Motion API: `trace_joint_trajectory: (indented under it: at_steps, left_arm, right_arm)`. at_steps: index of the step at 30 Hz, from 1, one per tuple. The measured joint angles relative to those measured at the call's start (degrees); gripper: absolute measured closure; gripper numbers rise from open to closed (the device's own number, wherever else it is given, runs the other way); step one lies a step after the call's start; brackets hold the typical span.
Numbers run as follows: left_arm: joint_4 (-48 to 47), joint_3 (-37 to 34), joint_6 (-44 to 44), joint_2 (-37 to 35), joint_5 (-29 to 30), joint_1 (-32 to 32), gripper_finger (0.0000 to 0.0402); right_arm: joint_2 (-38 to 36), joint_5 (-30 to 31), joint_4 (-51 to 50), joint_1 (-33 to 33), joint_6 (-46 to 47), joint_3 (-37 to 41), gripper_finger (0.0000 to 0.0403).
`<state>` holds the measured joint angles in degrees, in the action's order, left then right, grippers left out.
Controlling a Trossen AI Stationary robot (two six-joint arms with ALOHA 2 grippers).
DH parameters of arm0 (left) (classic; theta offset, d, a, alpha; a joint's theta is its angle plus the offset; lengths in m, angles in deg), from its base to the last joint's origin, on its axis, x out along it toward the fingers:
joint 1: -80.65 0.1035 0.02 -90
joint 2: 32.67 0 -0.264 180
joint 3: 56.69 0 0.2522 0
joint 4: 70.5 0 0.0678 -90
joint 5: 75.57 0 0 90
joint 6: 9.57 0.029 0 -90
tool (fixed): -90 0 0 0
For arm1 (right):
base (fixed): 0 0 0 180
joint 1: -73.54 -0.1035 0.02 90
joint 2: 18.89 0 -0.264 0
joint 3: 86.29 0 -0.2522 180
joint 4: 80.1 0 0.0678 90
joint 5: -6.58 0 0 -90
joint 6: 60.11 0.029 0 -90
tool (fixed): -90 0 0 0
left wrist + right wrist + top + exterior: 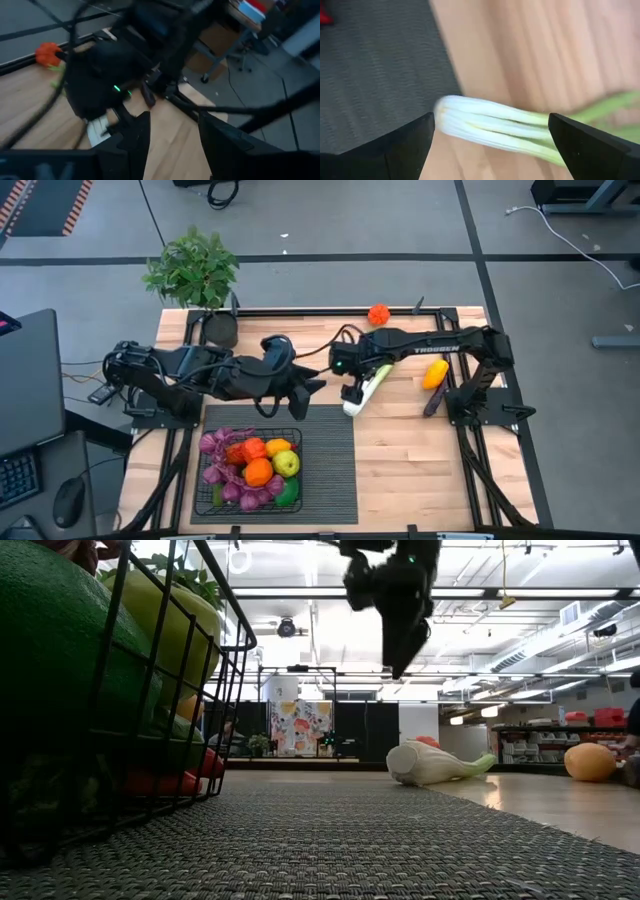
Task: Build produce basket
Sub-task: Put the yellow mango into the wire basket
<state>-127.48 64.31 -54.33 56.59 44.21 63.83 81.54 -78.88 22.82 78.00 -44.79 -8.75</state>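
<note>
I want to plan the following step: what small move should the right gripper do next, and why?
Probably lower the right gripper and close it on the leek. Its fingers are wide open on either side of the leek's white end, which lies on the table beside the mat, outside the basket.

A leafy potted plant (192,270) stands at the table's (420,470) far-left corner beyond the ribbed mat (330,465).

Grey floor (330,240) crossed by dark lines surrounds the pale wooden counter (430,460). A leafy potted plant (192,270) stands at the counter's far left corner. Beyond the counter, a bright ceiling with strip lights (520,590) and distant shelving (530,740).
</note>
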Motion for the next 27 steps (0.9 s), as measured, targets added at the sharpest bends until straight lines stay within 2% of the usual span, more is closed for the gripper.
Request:
trace_joint_trajectory:
  at_steps: [5, 14, 19, 27]
  left_arm:
    - [0.4, 0.0, 1.9, 0.0, -1.5, 0.0, 0.0230]
    - [3.2, 0.0, 5.3, 0.0, -1.5, 2.0, 0.0230]
    - [3.3, 0.0, 5.4, 0.0, -1.5, 3.8, 0.0230]
    - [4.1, 0.0, 4.9, 0.0, -1.5, 6.2, 0.0230]
  right_arm:
    - [-4.5, 2.8, 0.4, 2.4, 3.1, 7.5, 0.0007]
    - [-18.3, 5.8, 3.5, 6.6, 10.3, 24.9, 0.0007]
    - [-24.6, 8.0, 4.8, 10.1, 16.6, 32.0, 0.0007]
    - [-27.3, 7.0, 4.2, 16.8, 24.4, 42.2, 0.0008]
